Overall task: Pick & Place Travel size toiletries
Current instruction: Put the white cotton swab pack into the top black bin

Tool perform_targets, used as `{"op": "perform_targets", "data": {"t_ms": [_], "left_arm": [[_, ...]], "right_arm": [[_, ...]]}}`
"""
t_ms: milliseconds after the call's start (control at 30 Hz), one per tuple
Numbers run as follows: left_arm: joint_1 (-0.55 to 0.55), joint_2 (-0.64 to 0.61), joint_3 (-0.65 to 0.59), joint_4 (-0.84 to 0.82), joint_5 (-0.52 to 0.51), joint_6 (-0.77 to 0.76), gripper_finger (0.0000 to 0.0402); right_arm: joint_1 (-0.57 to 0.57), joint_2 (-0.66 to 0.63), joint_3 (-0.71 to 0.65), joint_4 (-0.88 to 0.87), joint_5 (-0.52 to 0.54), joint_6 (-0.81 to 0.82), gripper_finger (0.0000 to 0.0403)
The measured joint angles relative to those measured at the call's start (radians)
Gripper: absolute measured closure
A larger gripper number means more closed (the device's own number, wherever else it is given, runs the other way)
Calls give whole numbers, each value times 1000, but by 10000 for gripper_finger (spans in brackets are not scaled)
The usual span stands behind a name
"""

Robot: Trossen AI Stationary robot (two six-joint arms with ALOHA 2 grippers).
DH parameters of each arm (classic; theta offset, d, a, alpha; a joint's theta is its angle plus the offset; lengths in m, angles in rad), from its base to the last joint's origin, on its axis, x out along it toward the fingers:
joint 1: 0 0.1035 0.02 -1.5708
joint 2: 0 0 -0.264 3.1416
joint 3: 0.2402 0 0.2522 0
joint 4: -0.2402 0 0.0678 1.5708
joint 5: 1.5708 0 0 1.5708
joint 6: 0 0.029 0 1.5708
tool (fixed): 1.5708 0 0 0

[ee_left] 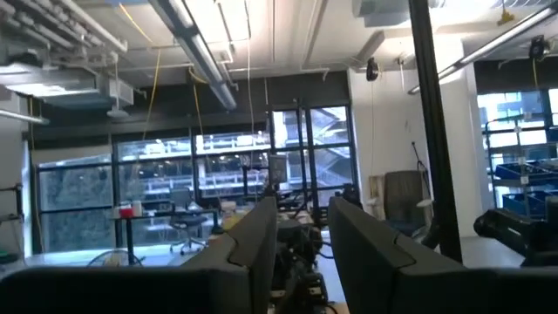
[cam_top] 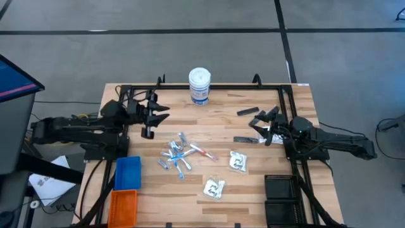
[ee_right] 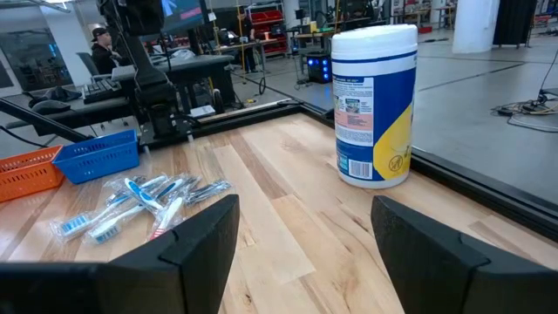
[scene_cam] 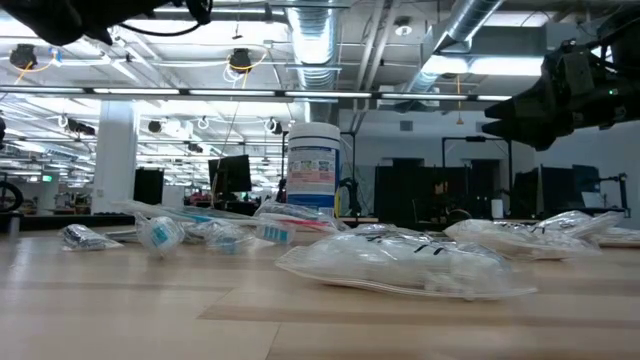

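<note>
High view: nothing is seen placed yet. The travel size toiletries (cam_top: 183, 157) lie loose mid-worktop (cam_top: 221, 114), packets (cam_top: 237, 162) alongside, and the blue bin (cam_top: 128, 173) looks empty. The left gripper (cam_top: 155, 113), raised and partly parted, and the right gripper (cam_top: 264, 121), spread wide, hold nothing. The white canister (cam_top: 199, 85) stands well clear.

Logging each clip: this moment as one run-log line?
left gripper: raised, empty | right gripper: open, empty | toiletries: piled mid-table | blue bin: empty
</note>
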Motion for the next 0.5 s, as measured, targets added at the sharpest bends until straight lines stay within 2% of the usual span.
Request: {"op": "perform_targets", "data": {"t_ms": [300,500], "left_arm": [[-1,-22,1,1,124,4,302],[-1,-22,0,-27,129,4,302]], "right_arm": [[0,0,0,0,0,0,148],[0,0,0,0,0,0,148]]}}
